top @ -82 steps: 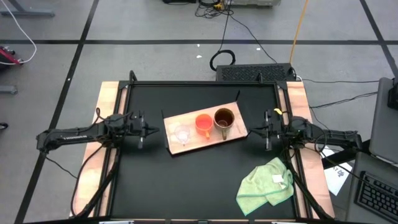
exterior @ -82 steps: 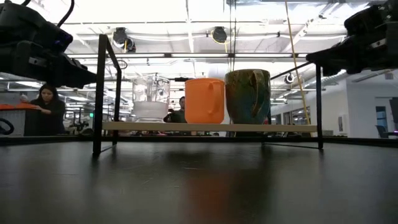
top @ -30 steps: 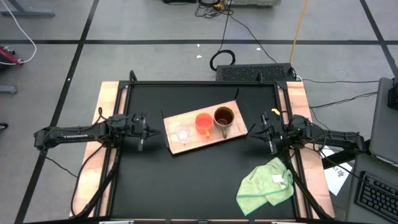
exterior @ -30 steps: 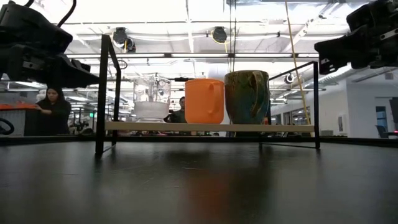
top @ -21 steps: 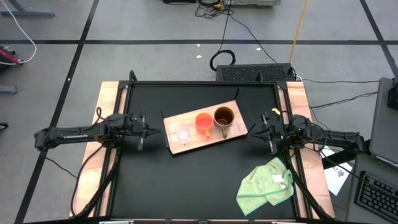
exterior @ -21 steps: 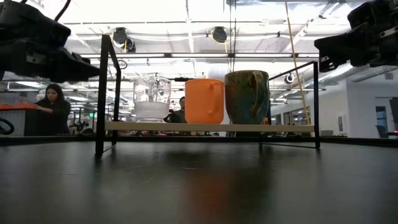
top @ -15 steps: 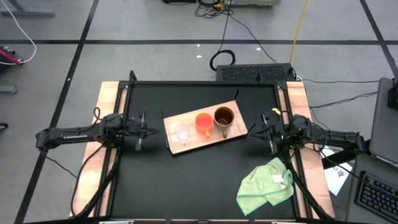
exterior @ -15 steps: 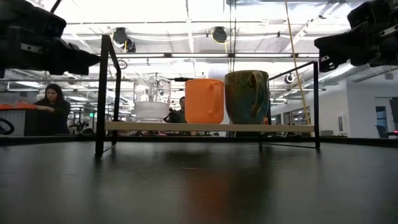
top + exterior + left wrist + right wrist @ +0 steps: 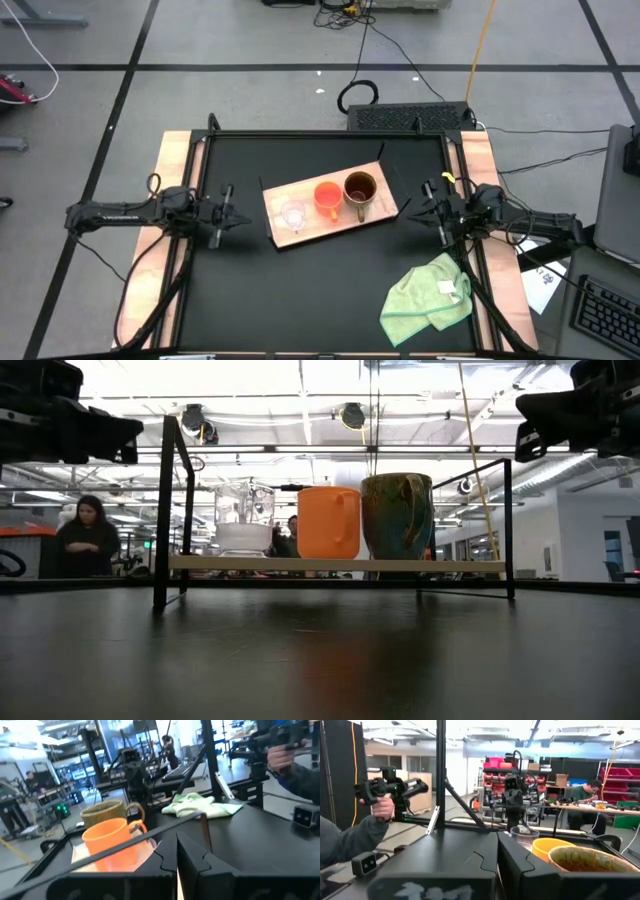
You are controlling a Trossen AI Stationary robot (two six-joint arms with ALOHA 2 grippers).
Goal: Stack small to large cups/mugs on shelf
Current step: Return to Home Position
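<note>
High view: clear cup (image 9: 292,215), orange cup (image 9: 327,197), mug (image 9: 360,188) on shelf (image 9: 312,228).

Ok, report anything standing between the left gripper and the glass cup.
Only the shelf's black frame: its end posts stand between the left gripper and the glass cup; a bar crosses before the orange cup in the left wrist view.
</note>
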